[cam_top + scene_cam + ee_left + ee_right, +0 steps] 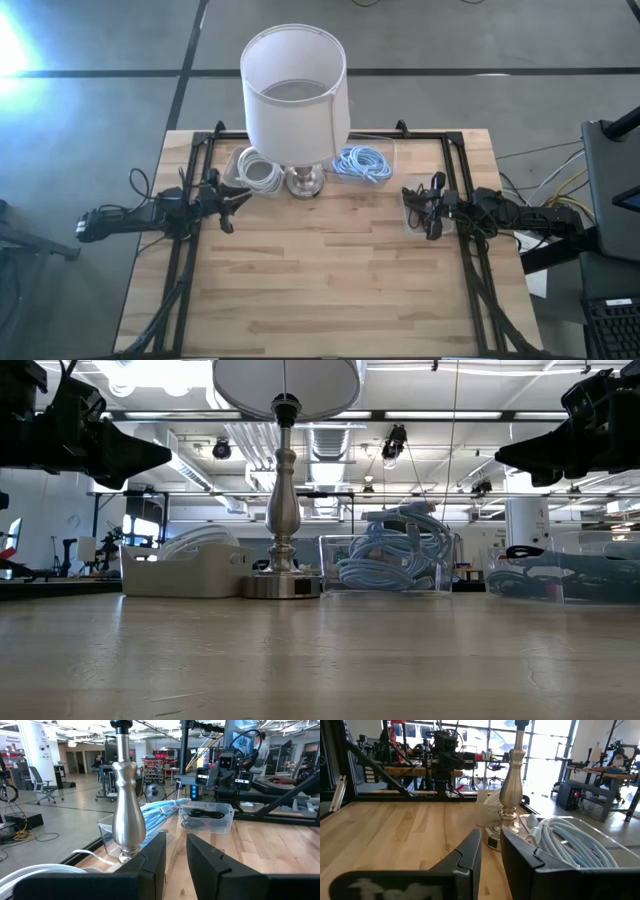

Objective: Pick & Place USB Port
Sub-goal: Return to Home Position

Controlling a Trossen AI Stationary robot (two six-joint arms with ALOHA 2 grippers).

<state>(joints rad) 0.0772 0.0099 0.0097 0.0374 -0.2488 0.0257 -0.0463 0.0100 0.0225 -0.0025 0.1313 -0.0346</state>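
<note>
A lamp with a white shade [293, 88] stands on its round metal base [305, 182] near the table's far edge; the base has a small dark square opening [493, 841]. A coil of white cable [258, 172] lies in a white tray left of the base. A coil of light blue cable [362, 163] fills a clear bin to its right. My left gripper [238, 203] hovers left of the lamp, narrowly open and empty [176, 855]. My right gripper [410, 205] hovers on the right, over a second clear bin, narrowly open and empty [491, 850].
The second clear bin [206, 817] holds a dark cable and sits under my right gripper near the table's right side. A black frame [325, 132] runs around the table's far and side edges. Bare wood [320, 280] stretches across the middle and the near half.
</note>
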